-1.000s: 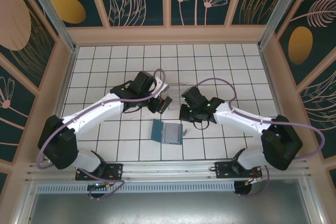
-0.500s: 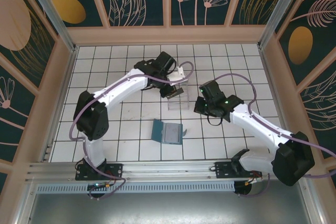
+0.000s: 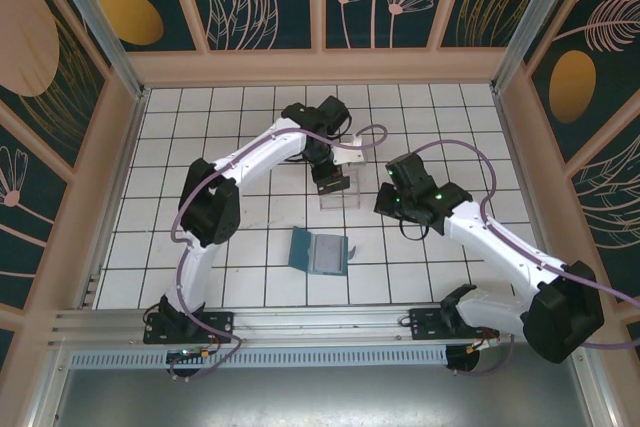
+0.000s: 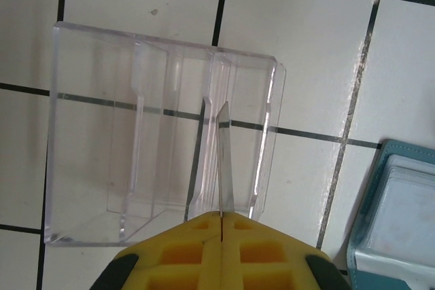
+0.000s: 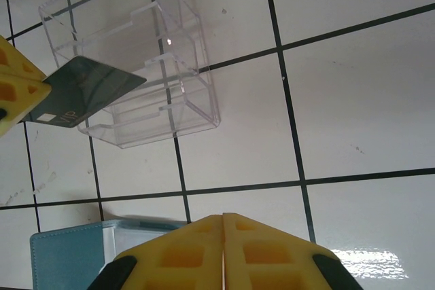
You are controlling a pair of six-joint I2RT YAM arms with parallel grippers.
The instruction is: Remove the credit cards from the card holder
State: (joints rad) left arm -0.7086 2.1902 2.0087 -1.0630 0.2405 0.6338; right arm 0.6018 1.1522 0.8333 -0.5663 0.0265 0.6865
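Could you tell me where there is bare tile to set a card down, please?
Bare tiles lie between the open teal-blue card holder and the left wall, and along the far wall. It is crowded around the clear plastic box.

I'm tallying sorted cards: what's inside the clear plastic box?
Its slots look empty; floor tiles show through the box. The left claw holds a grey card over it, which hides part.

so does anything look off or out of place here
Nothing stands out. The card holder lies open on the tiles, and the left claw grips a grey card over the clear tray.
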